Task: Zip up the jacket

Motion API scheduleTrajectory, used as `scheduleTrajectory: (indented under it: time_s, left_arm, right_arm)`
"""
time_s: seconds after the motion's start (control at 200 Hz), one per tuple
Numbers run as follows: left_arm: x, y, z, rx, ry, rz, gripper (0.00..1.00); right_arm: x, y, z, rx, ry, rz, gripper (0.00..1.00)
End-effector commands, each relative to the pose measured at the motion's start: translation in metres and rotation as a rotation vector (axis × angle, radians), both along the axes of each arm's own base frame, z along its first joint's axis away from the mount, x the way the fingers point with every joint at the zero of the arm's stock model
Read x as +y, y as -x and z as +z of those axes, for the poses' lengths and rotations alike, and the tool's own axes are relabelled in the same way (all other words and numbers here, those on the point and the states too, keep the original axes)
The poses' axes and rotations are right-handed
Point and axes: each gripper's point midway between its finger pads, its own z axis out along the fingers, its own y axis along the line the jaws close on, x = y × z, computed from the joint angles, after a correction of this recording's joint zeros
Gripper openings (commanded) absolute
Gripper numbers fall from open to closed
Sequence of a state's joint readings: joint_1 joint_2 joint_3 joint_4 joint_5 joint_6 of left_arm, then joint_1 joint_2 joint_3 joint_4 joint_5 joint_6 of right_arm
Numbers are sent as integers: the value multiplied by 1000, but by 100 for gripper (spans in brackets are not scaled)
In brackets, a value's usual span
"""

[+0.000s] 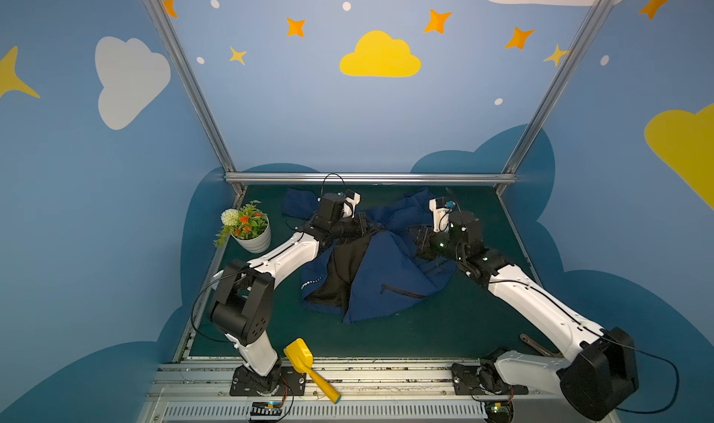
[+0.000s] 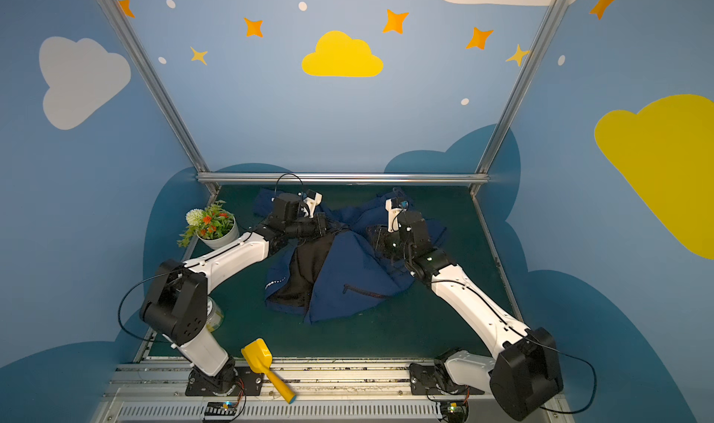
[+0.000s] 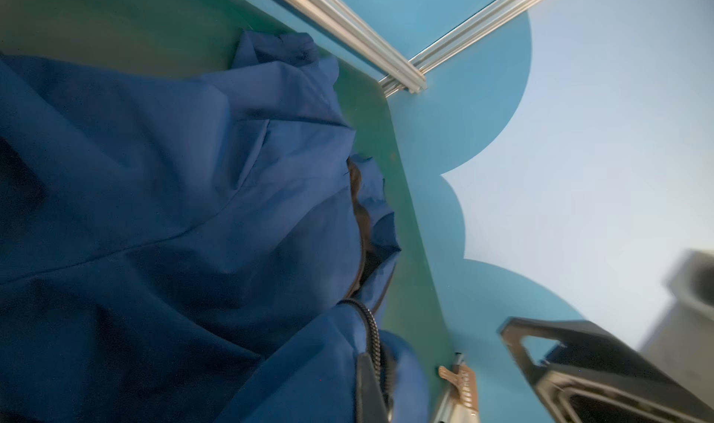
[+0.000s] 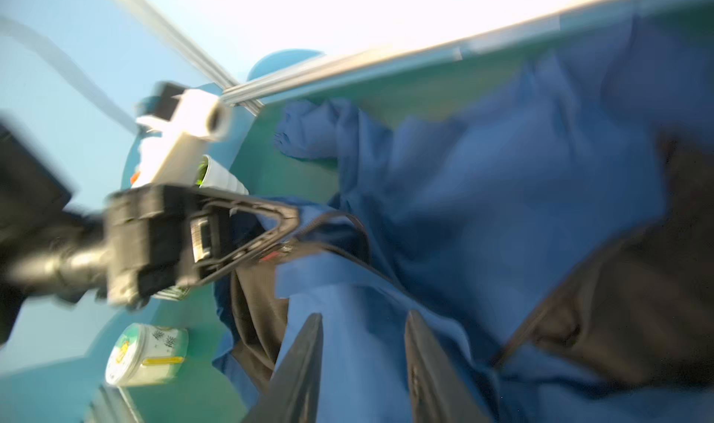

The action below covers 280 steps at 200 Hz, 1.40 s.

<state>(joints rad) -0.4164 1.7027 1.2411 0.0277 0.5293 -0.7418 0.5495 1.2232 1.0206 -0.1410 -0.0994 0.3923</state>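
Observation:
The navy jacket [image 1: 386,274] lies crumpled and unzipped on the green mat, its black lining [image 1: 340,270] showing; it also appears in the other top view [image 2: 347,274]. My left gripper [image 1: 365,226] [image 2: 326,226] is shut on the jacket's front edge, up near the collar. In the left wrist view the zipper teeth [image 3: 373,324] run into the closed jaws of the left gripper [image 3: 371,386]. My right gripper [image 1: 419,239] [image 4: 363,316] stands open just over blue fabric, holding nothing. The white SPORT print [image 1: 311,282] and the pocket zipper [image 1: 402,291] face up.
A white pot of flowers [image 1: 253,239] stands at the left edge of the mat. A yellow scoop [image 1: 305,361] lies on the front rail. A round tin [image 2: 214,316] sits behind the left arm. A brown tool [image 1: 537,345] lies near the right arm's base.

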Motion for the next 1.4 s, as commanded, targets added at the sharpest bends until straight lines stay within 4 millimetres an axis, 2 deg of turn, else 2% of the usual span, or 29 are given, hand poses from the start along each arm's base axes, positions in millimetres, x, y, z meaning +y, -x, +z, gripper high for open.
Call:
scheduleTrajectory:
  time_s: [0.0,0.075,0.215,0.391,0.411,0.461,0.506,0.701,0.871,0.976,1.086,1.137,1.232,1.342,1.397]
  left_arm:
    - [3,20,23,85,48,-89,3]
    - [4,27,28,127,54,-119,3]
    - [5,40,34,166,65,-167,3]
    - [12,51,35,224,55,-190,3]
    - [14,51,35,229,53,-189,3]
    - [17,52,34,244,51,-183,3]
    - [18,52,34,247,50,-179,3]
    - [22,53,30,252,48,-164,3]
    - [23,56,27,242,58,-178,3]
    - [25,58,28,228,61,-191,3]
    - [29,59,26,226,70,-178,3]
    - [28,60,24,235,77,-179,3]
    - [28,60,22,245,82,-172,3]
    - [29,61,22,247,84,-165,3]
    - [30,61,23,246,87,-161,3]
  right_arm:
    - [1,15,10,-98,266,108,39]
    - [14,19,24,-116,324,144,41]
    - [38,24,36,-106,360,186,44]
    - [58,25,35,-107,409,201,50]
    - [60,26,33,-98,416,204,53]
    - [66,27,31,-87,441,205,70]
    - [71,29,28,-93,477,198,74]
    - [86,36,28,-276,573,145,76]
    - [103,44,25,-383,546,183,77]
    - [94,45,19,-350,478,189,78]
    - [89,61,22,-395,406,311,78]
    - [87,66,22,-435,435,337,78]
    - [81,61,21,-434,525,291,72]
    - [96,63,24,-515,562,243,76]
    - [106,67,18,-582,577,241,79]
